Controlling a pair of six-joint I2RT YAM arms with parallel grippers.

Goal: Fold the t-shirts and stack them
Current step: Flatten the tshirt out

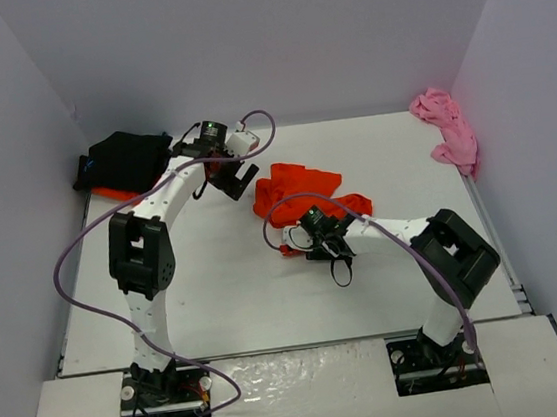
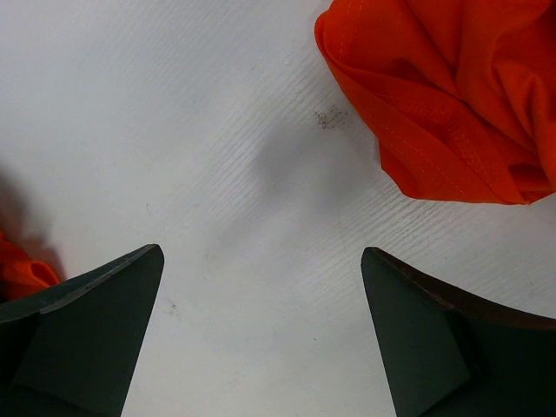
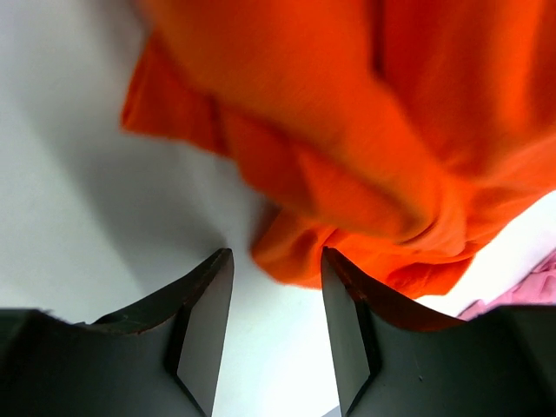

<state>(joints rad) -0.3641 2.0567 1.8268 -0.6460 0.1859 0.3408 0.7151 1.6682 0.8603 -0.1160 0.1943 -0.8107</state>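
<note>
A crumpled orange-red t-shirt point(image 1: 302, 191) lies mid-table. A black t-shirt point(image 1: 124, 158) sits at the back left on top of a second orange-red one point(image 1: 109, 194). A pink t-shirt point(image 1: 446, 129) lies bunched at the back right. My left gripper point(image 1: 238, 181) is open and empty, just left of the crumpled shirt, which shows at the upper right of the left wrist view point(image 2: 452, 95). My right gripper point(image 1: 300, 234) is open at the shirt's near edge. In the right wrist view the cloth's hem point(image 3: 347, 148) hangs just at the fingertips point(image 3: 217, 278), not pinched.
White walls close the table on the left, back and right. The left arm's purple cable point(image 1: 82, 251) loops over the left side. The pink shirt shows at the right edge of the right wrist view point(image 3: 530, 291). A bit of orange cloth point(image 2: 19, 269) sits by the left finger.
</note>
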